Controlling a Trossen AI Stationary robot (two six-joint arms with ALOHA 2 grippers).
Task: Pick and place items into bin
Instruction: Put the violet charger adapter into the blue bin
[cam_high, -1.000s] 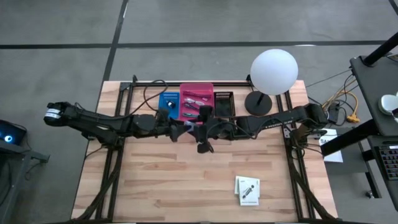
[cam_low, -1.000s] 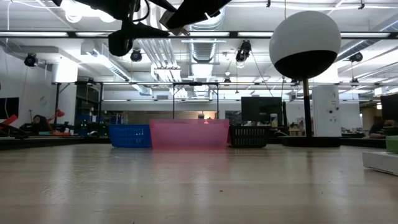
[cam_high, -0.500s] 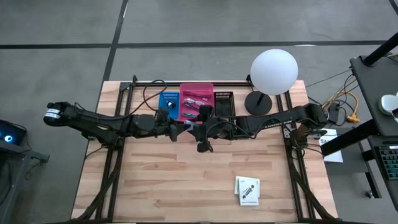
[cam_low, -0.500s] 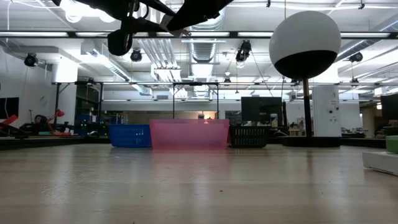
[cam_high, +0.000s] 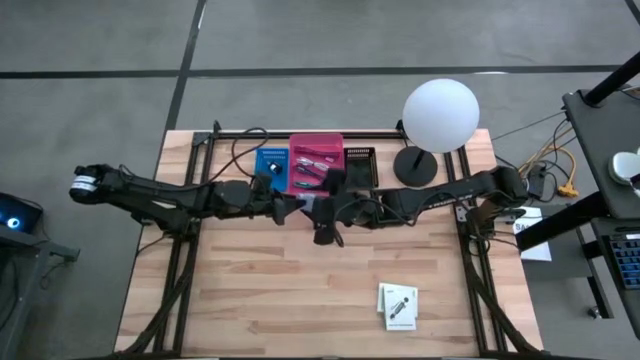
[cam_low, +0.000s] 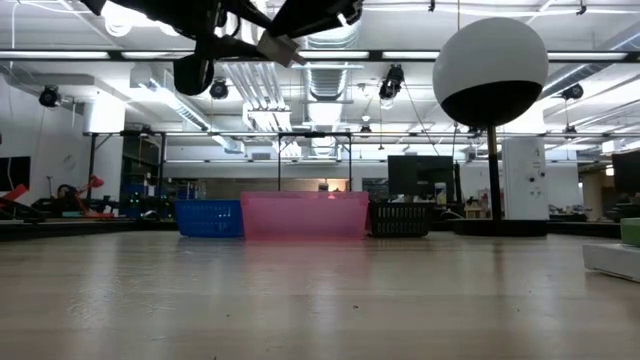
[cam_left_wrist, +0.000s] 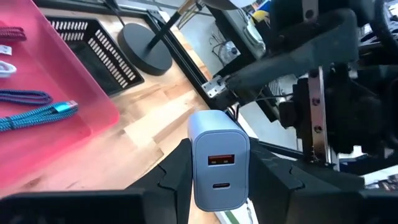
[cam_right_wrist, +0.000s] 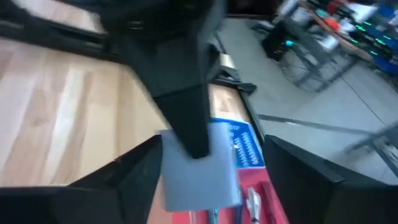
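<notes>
The grey-blue cube (cam_left_wrist: 217, 171), a small plug block with two sockets on one face, is held high above the table by my left gripper (cam_left_wrist: 219, 148), which is shut on it. It shows pale at the top of the low view (cam_low: 280, 48). My left gripper (cam_high: 296, 207) and my right gripper (cam_high: 322, 225) meet over the table's middle, just in front of the pink bin (cam_high: 316, 165). My right gripper (cam_right_wrist: 211, 149) is open, with one finger on either side of the cube (cam_right_wrist: 202, 177). Cables and small items lie in the pink bin (cam_left_wrist: 37, 106). My left gripper pinches the grey-blue cube between its two fingers on two opposite side faces (cam_left_wrist: 194, 163). The fingers reach level from the table's left. The cube is lifted clear of the table, its socket face turned back toward the wrist.
A blue bin (cam_high: 271, 165) and a black bin (cam_high: 360, 165) flank the pink bin along the far edge. The white globe lamp (cam_high: 440, 115) stands at the far right. A white card box (cam_high: 398, 305) lies near the table's near right. The wooden table top (cam_high: 250, 290) spreads between.
My right gripper has opened wider, and has barely shifted. The cube stays held aloft.
</notes>
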